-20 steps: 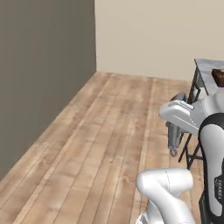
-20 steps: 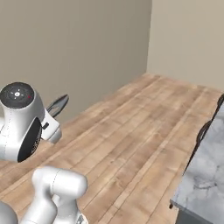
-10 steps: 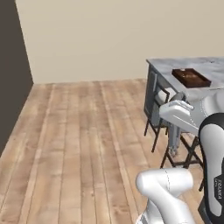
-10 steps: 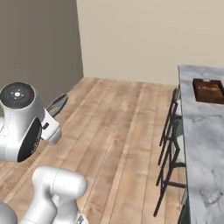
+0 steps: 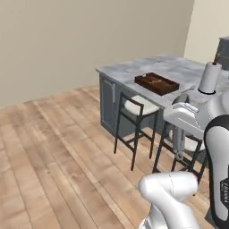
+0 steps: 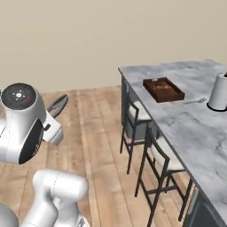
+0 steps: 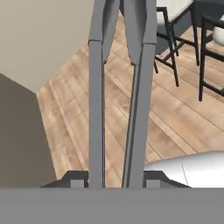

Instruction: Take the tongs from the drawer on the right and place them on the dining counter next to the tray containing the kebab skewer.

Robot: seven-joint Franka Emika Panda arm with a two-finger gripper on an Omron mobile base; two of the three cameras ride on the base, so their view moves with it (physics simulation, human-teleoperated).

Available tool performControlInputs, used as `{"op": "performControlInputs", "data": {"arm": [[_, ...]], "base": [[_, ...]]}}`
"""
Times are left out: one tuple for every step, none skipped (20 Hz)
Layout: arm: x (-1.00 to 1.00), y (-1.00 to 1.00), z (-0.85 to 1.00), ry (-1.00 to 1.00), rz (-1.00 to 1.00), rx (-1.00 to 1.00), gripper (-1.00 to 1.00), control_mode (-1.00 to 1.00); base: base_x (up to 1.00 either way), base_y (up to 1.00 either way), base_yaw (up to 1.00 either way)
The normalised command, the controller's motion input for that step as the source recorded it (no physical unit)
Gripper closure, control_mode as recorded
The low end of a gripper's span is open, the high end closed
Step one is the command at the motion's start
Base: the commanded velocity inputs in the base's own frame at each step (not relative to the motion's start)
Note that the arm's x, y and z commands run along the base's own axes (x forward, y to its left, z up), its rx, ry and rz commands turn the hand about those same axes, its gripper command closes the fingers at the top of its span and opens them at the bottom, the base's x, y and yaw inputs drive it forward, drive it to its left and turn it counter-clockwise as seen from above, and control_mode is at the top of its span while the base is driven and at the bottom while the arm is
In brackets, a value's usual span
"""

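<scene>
The fingers (image 7: 116, 177) pinch the tongs (image 7: 120, 92) near their lower end, the two arms running up and away. Since a second ago the base has swung round: the table (image 6: 195, 119) has come further into view, with the tray (image 6: 163, 89) seemingly near its left end. Carrying is under way; placing remains.

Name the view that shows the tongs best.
The hand view: the tongs run up its middle, both grey arms clear, clamped in the gripper. The right base view shows just their tip past the arm.
</scene>
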Motion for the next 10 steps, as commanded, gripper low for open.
{"op": "performControlInputs", "data": {"arm": [[0.0,0.0,0.0,0.0,0.0,0.0,1.0,1.0],[0.0,0.0,0.0,0.0,0.0,0.0,1.0,1.0],[0.0,0.0,0.0,0.0,0.0,0.0,1.0,1.0],[0.0,0.0,0.0,0.0,0.0,0.0,1.0,1.0],[0.0,0.0,0.0,0.0,0.0,0.0,1.0,1.0],[0.0,0.0,0.0,0.0,0.0,0.0,1.0,1.0],[0.0,0.0,0.0,0.0,0.0,0.0,1.0,1.0],[0.0,0.0,0.0,0.0,0.0,0.0,1.0,1.0],[0.0,0.0,0.0,0.0,0.0,0.0,1.0,1.0],[0.0,0.0,0.0,0.0,0.0,0.0,1.0,1.0]], "base": [[1.0,0.86,-0.76],[1.0,0.92,-0.73],[1.0,1.0,-0.69],[1.0,1.0,-0.68],[0.94,1.0,-0.67],[0.92,1.0,-0.66],[0.89,1.0,-0.65],[0.78,1.0,-0.64],[0.68,1.0,-0.61],[0.51,1.0,-0.58]]}}
